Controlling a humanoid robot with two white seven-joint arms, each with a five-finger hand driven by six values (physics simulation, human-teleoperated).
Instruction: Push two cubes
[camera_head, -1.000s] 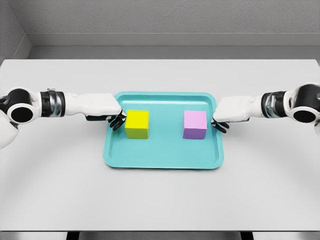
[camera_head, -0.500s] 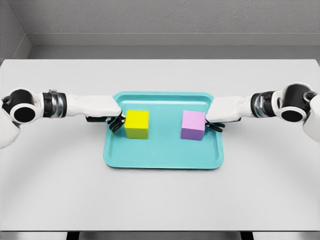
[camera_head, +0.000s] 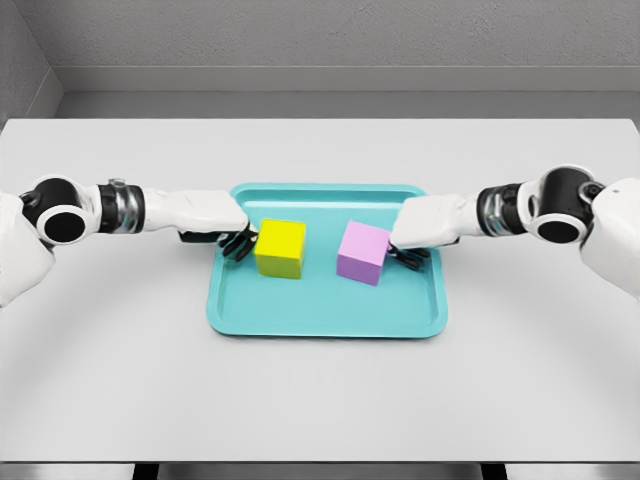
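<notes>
A yellow cube (camera_head: 281, 247) and a pink cube (camera_head: 362, 252) sit inside a teal tray (camera_head: 326, 316) in the middle of the white table. My left hand (camera_head: 238, 243) reaches in from the left, its dark fingers curled and touching the yellow cube's left face. From the right comes my right hand (camera_head: 404, 253), fingers curled against the pink cube's right face. The pink cube stands turned slightly askew. Neither cube is grasped. A gap of tray floor separates the cubes.
The white table (camera_head: 320, 390) runs wide around the tray on all sides. A grey wall stands behind the table's far edge. The tray's raised rim (camera_head: 325, 187) encloses both cubes.
Both hands have moved inward. The pink cube slid left and rotated a little; the yellow cube shifted slightly right. The gap between the cubes has narrowed.
</notes>
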